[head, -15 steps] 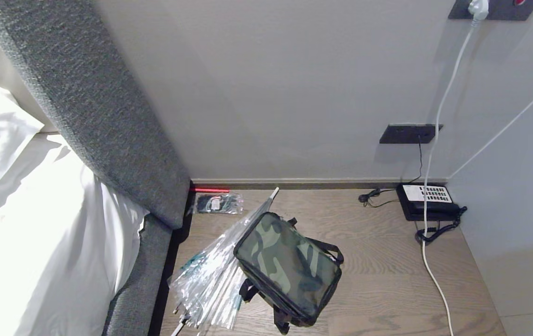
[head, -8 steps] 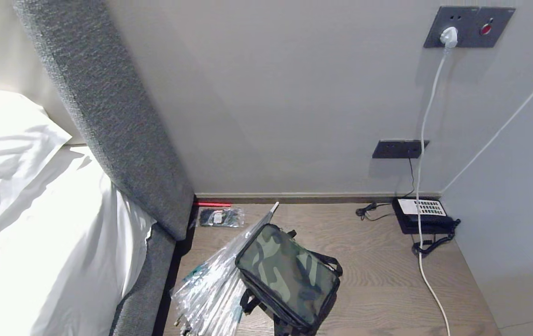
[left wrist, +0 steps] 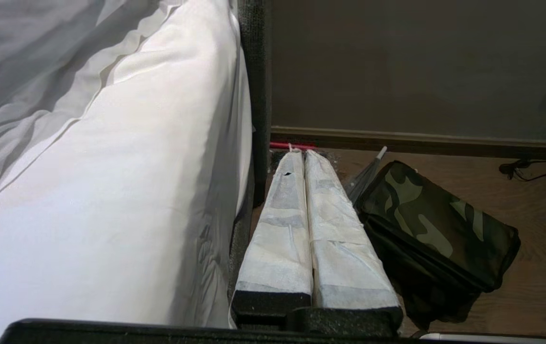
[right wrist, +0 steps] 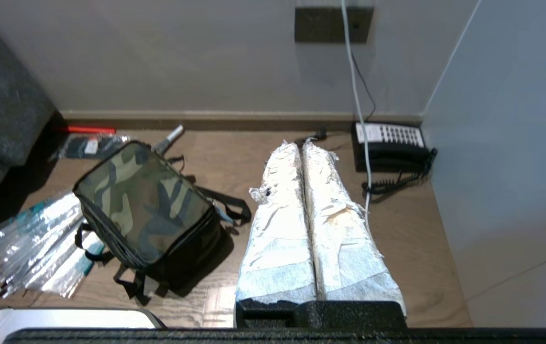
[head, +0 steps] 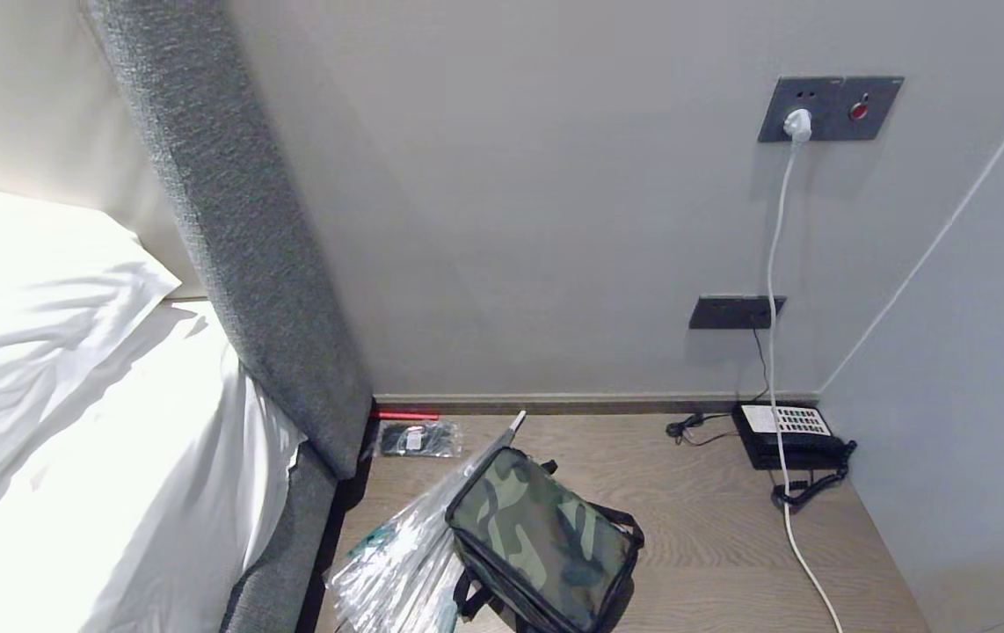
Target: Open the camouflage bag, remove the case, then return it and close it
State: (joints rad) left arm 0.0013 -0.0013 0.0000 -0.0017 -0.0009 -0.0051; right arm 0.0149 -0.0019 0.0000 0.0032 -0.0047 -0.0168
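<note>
- The camouflage bag (head: 544,538) sits zipped shut on the wooden floor (head: 713,527), green patterned panel up, with no case showing: every step of the task, from opening to closing, looks yet to be started.
- The left pincer (left wrist: 307,157), wrapped fingers pressed together and empty, hangs above the floor with the bag just off to one side of its tips and the bed (left wrist: 110,167) on the other.
- The right pincer (right wrist: 301,145), likewise closed on nothing, points at bare floor; the bag lies well apart on the bed side of it, and a telephone (right wrist: 390,143) sits near the wall on its other side.
- A clear plastic-wrapped umbrella (head: 396,563) leans against the bag's bed-facing side, farther from the right pincer than the bag.
- Neither pincer touches the bag; judged from this, reaching it comes first.
</note>
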